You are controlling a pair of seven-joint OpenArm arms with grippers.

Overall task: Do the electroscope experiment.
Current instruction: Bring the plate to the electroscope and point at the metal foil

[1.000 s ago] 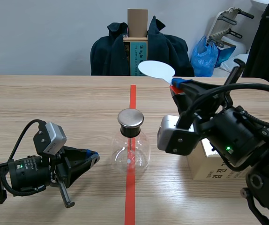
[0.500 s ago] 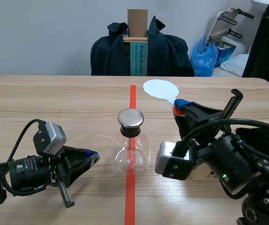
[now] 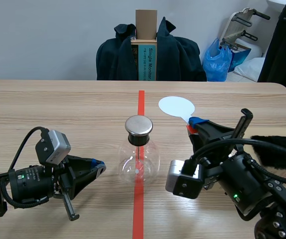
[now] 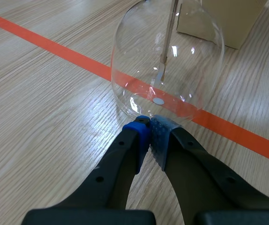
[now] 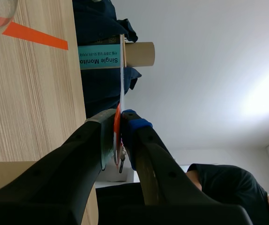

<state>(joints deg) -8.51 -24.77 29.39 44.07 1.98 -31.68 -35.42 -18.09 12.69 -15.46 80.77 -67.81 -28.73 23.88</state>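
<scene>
Holding the white disc (image 3: pixel 176 106) by its short handle, the right tool (image 3: pixel 193 124) is clamped tight on it. In the right wrist view the disc (image 5: pixel 122 70) shows edge-on, a thin line running straight out from between the pads of the tool (image 5: pixel 120 119).

So here's what the next move looks to turn on: the electroscope (image 3: pixel 139 159) stands upright in the middle of the table (image 3: pixel 58 109), on the red tape line, and its metal cap (image 3: pixel 139 126) lies to the left of the disc and a bit nearer the robot. They're near each other but clearly apart, nothing touching. The disc's long axis, handle to rim, points away across the table rather than at the cap, so I'd expect a sideways swing to the left to bring the face over the cap.

The right arm is plainly the one for that job. The left tool (image 4: pixel 149 125) is closed on nothing, low on the table, tips just beside the foot of the glass flask (image 4: pixel 167 61) — whether they touch it, I can't say.

A patch of black fur (image 3: pixel 277 149) lies off to the right.
</scene>
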